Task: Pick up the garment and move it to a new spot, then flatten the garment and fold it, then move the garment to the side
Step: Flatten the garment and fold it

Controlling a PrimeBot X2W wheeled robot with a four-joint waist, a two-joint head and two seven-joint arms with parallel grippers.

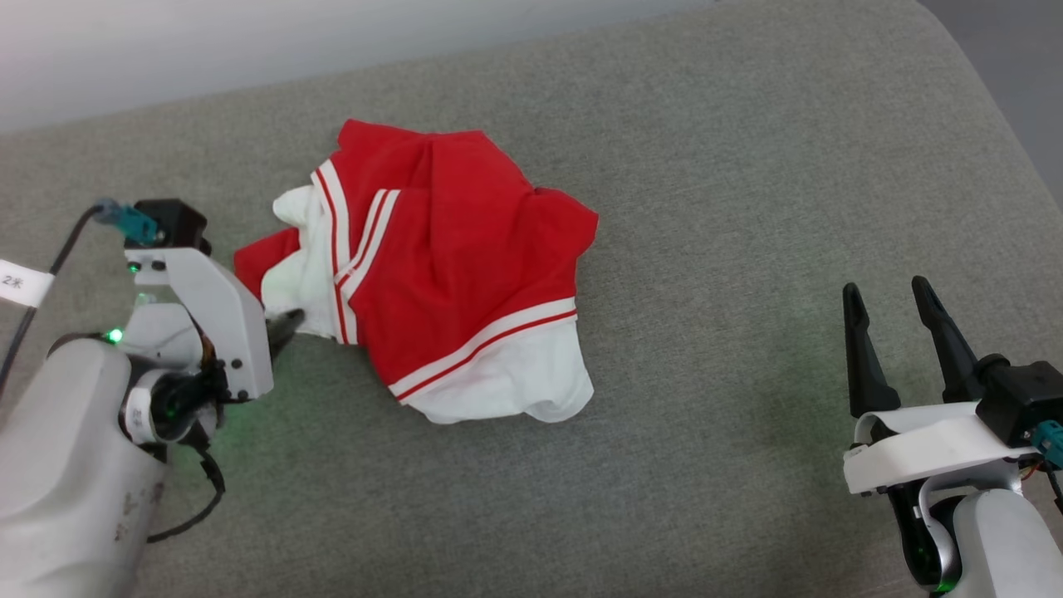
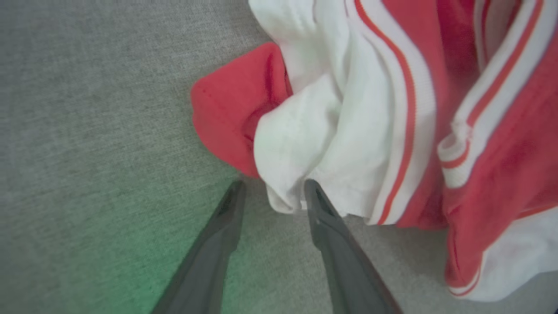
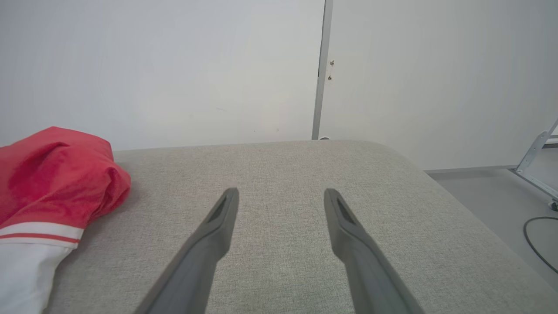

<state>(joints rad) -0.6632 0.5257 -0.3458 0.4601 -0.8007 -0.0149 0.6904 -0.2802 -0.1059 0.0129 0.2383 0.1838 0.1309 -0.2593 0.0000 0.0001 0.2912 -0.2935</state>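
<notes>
- Crumpled bright red soft-fabric shirt [image 1: 453, 249] with white sleeves and striped trim, heaped mid-way on grey woven padded surface [image 1: 747, 166].
- Left fingers [image 2: 216, 244] parted, tips at a white fold's edge.
- Right fingers [image 1: 865, 357] parted over bare weave, well apart from it.

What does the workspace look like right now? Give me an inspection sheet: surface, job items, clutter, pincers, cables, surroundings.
Surface: grey woven-fabric padded table, with a rounded far right corner.
Job's things: crumpled bright red fabric shirt with white sleeves and striped trim, bunched left of centre, not flattened.
Clutter: nothing seen.
Grippers: left pincer open, tips straddling a white fold at the shirt's edge; right pincer open, holding nothing, apart from the shirt.
Cables: black cable with white tag by the left arm; looped black cable on the floor.
Surroundings: white wall, grey floor, metal frame leg.
</notes>
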